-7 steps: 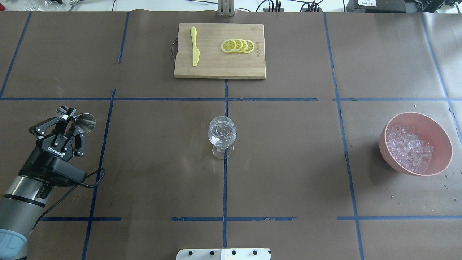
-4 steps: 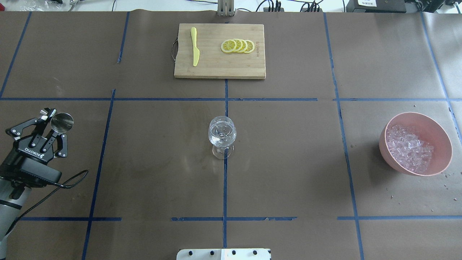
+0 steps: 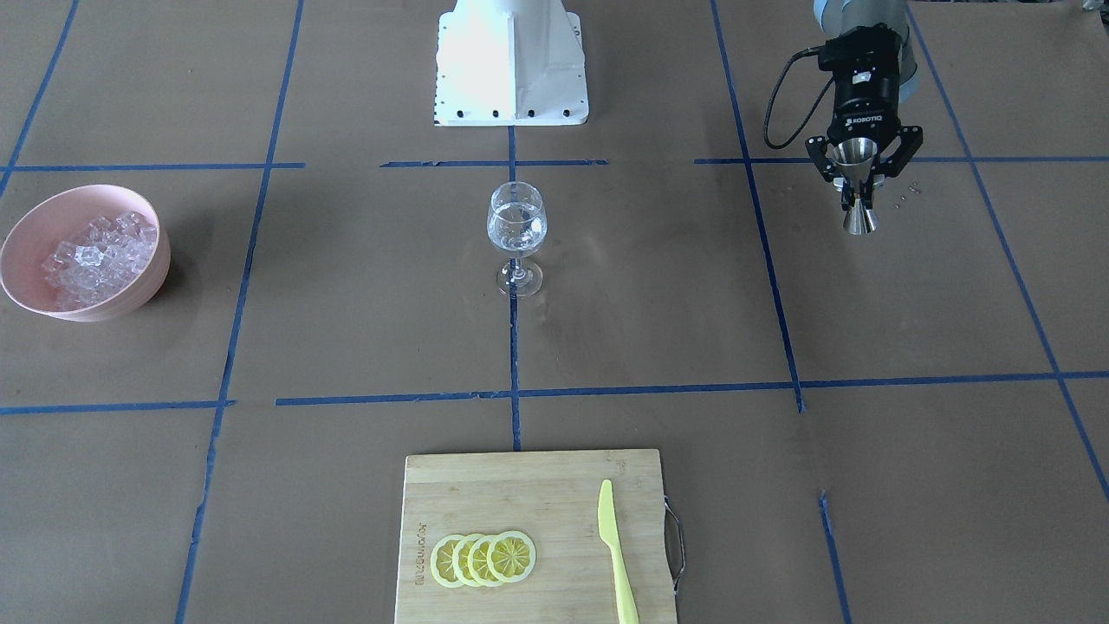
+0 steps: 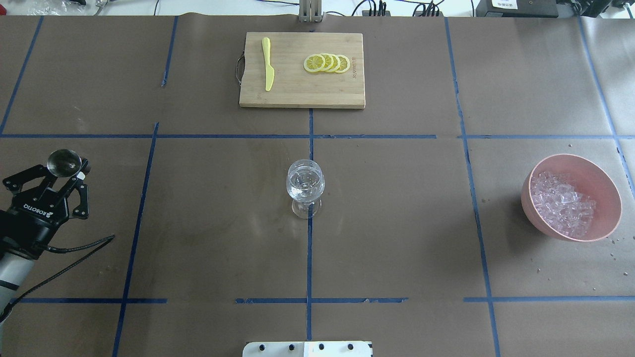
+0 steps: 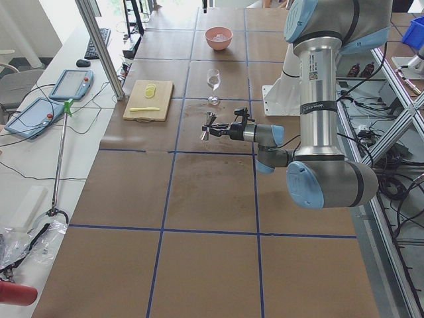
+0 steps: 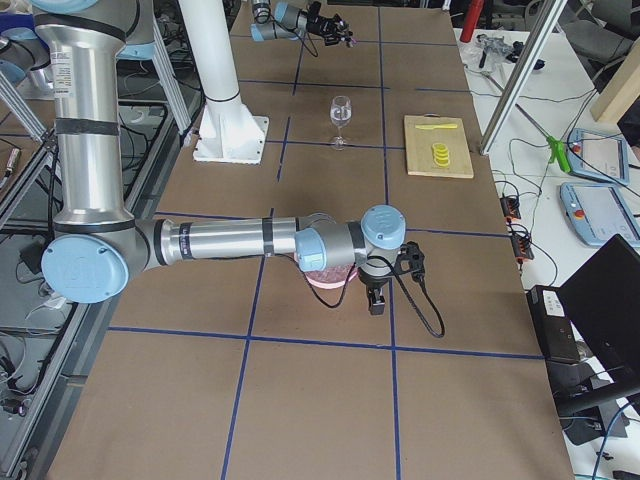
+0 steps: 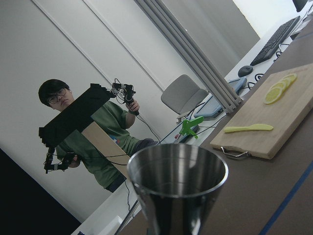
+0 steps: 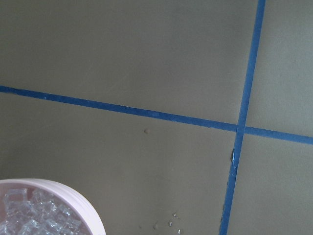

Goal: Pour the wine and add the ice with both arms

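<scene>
A stemmed glass (image 4: 305,186) stands at the table's middle with a little clear wine (image 3: 517,232) in its bowl. My left gripper (image 4: 64,171) is far to its left, shut on a steel jigger (image 4: 63,162), which it holds upright above the table. The jigger also shows in the front view (image 3: 858,186) and fills the left wrist view (image 7: 178,186). A heap of ice cubes (image 4: 560,203) lies in a pink bowl (image 4: 612,198) at the right. My right gripper (image 6: 375,298) hangs beside that bowl; I cannot tell if it is open or shut.
A wooden cutting board (image 4: 301,94) at the far middle carries lemon slices (image 4: 327,63) and a yellow knife (image 4: 268,64). The white pedestal (image 3: 511,61) stands at the near edge. Small clear bits (image 4: 615,248) lie near the bowl.
My left gripper has moved left, away from the glass, with the jigger. The jigger has turned from tilted to upright.
</scene>
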